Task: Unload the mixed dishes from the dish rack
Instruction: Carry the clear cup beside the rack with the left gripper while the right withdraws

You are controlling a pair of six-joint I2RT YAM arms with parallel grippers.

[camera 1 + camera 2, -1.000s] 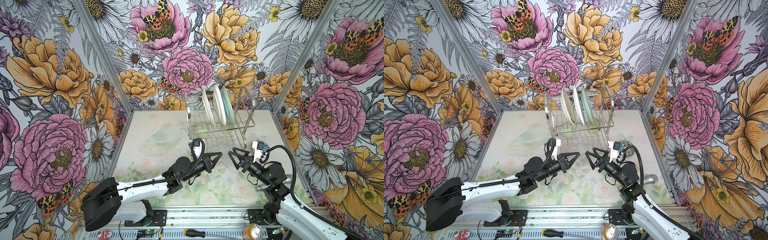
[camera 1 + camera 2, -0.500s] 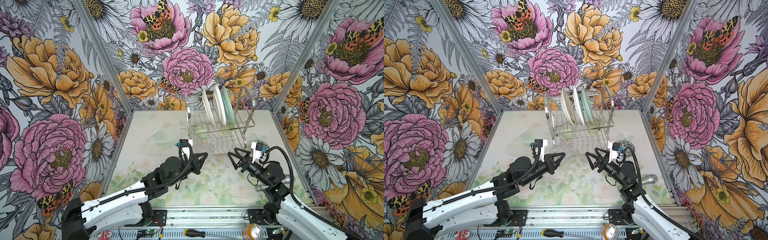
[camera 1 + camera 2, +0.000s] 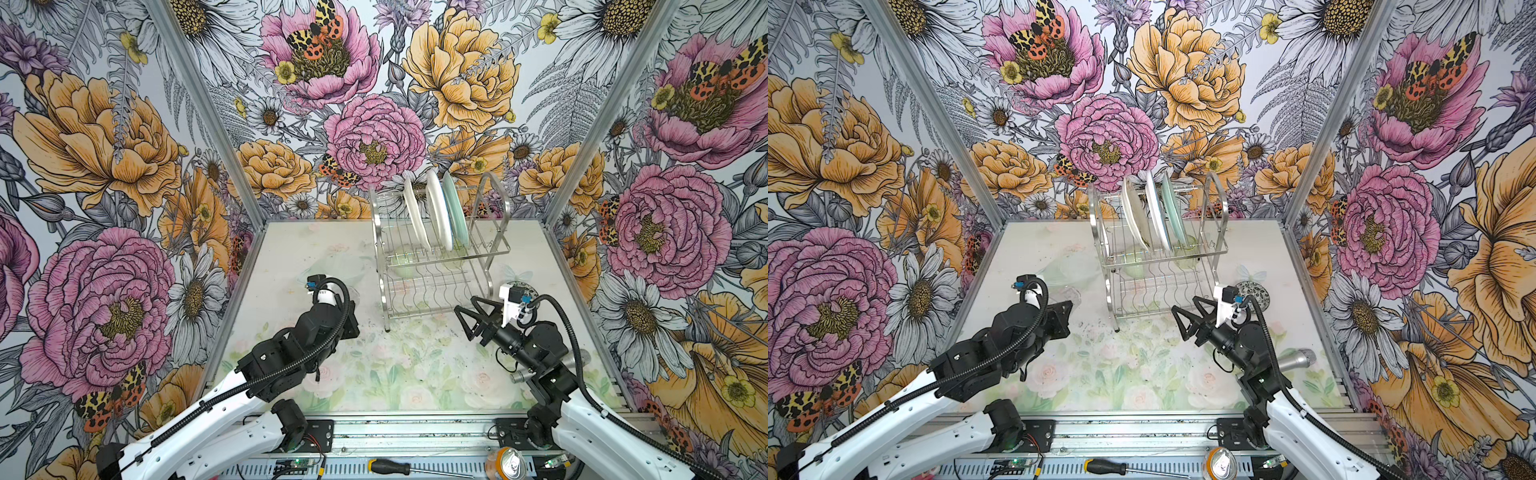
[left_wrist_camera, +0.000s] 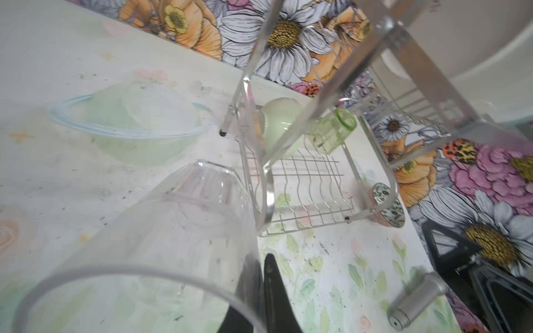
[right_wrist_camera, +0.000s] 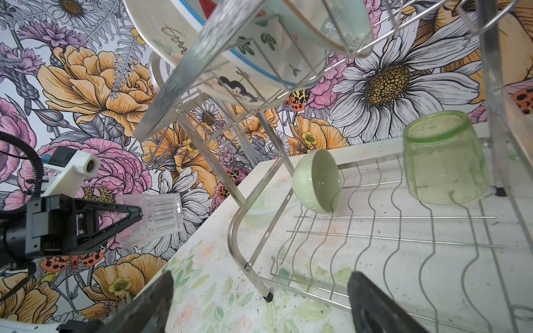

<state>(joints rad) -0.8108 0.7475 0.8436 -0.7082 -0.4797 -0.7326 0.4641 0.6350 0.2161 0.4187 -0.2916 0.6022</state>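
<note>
Clear ribbed glass [image 5: 158, 219] in L fingers [image 5: 131, 214], 3 plates [image 3: 438, 216] upright in rack [image 3: 486, 252]

Bright, even light, faint shadows. Both top views are sharp. In the left wrist view the near clear glass [image 4: 173, 230] and dish rack [image 4: 334, 86] bars blur.

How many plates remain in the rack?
3, upright side by side on the upper shelf of the rack: cream plate leftmost, white plate in the middle, mint green plate rightmost in both top views. No other shows.
</note>
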